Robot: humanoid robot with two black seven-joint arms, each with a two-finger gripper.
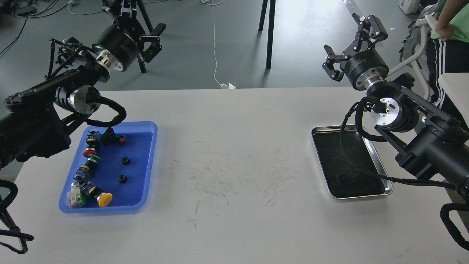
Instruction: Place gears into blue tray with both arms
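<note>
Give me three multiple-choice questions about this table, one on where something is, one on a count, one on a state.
1. Where does the blue tray sit?
A. table's left side
B. table's right side
C. on the floor

2. How many gears lie in the blue tray?
A. none
B. two
C. five

3. What state is the right gripper in?
A. shut on a gear
B. resting in the steel tray
C. open and raised, holding nothing

Answers:
1 A, it lies under the left arm, opposite the steel tray.
2 B, two small black wheels sit on the blue floor beside the push-button switches.
3 C, its jaws are spread above the table's far edge.
</note>
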